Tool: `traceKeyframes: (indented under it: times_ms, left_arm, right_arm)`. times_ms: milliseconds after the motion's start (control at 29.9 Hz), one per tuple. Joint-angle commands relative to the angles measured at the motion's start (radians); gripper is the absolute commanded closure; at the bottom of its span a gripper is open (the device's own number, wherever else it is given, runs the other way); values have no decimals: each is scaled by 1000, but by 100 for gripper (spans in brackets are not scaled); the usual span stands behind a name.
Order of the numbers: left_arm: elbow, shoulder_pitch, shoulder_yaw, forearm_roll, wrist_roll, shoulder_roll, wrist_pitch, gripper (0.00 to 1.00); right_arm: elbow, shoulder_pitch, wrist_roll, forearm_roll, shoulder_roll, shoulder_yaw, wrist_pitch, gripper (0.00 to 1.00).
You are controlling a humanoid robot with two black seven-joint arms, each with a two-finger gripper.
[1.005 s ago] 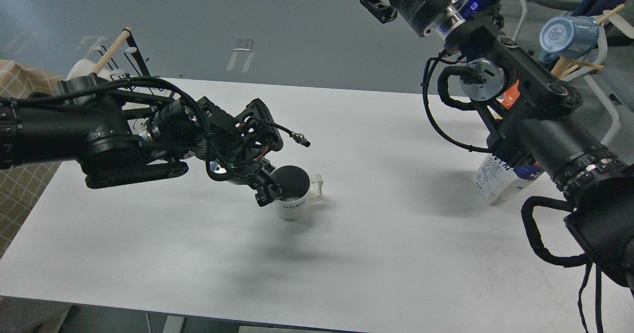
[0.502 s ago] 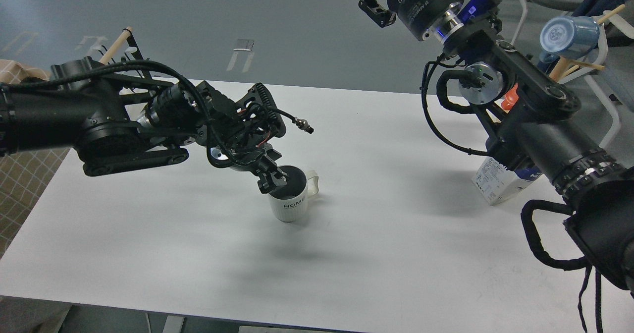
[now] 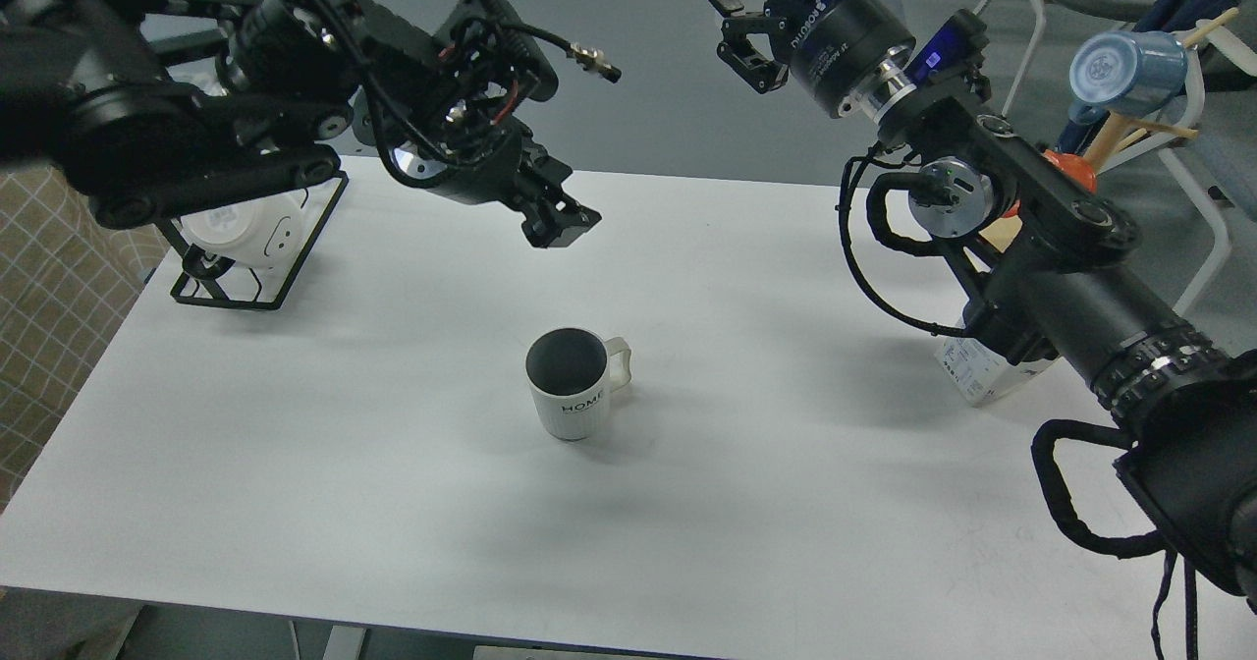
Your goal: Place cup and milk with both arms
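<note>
A white cup (image 3: 574, 385) with a dark inside and the word HOME stands upright on the white table (image 3: 393, 464), near its middle, handle to the right. My left gripper (image 3: 565, 226) hangs well above and behind the cup, empty, its fingers apart. The milk carton (image 3: 970, 373), white with blue print, stands at the table's right side, mostly hidden behind my right arm. My right gripper (image 3: 738, 33) is raised high over the table's far edge, open and empty, far from the carton.
A black wire rack (image 3: 196, 292) holding a white mug (image 3: 245, 233) stands at the table's back left. A wooden peg rack with a blue cup (image 3: 1124, 69) is off the back right. An orange cup (image 3: 1065, 162) peeks out behind my right arm.
My left gripper let go of the cup's rim and rose up and back, leaving the cup standing. My right gripper shifted only slightly.
</note>
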Motion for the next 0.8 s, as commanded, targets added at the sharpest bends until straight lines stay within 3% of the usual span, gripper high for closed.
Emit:
traceKeyframes:
  times_ms: [0, 268, 435, 502, 569, 670, 770]
  left_arm:
    - [56, 3, -101, -60, -5, 45, 0, 42]
    - [151, 52, -171, -420, 6, 187, 0, 37]
    - [230, 116, -171, -672, 4, 204, 0, 31]
    - [248, 159, -173, -801, -2, 206, 0, 25]
    - [253, 204, -179, -997, 1, 204, 0, 2]
    - [253, 233, -191, -1111, -2, 200, 4, 2]
    - [257, 313, -256, -1217, -5, 187, 126, 2]
  right_arm:
    - [3, 6, -1, -2, -2, -52, 0, 0]
    - [26, 93, -4, 2, -135, -175, 0, 0]
    - [36, 187, -14, 1, -199, -281, 9, 0]
    - [37, 234, -14, -1, -227, -336, 9, 0]
    - [61, 294, -15, -2, -288, -412, 14, 0]
    - [109, 332, -15, -10, -346, -475, 14, 0]
    - [252, 389, -15, -95, -484, -568, 14, 0]
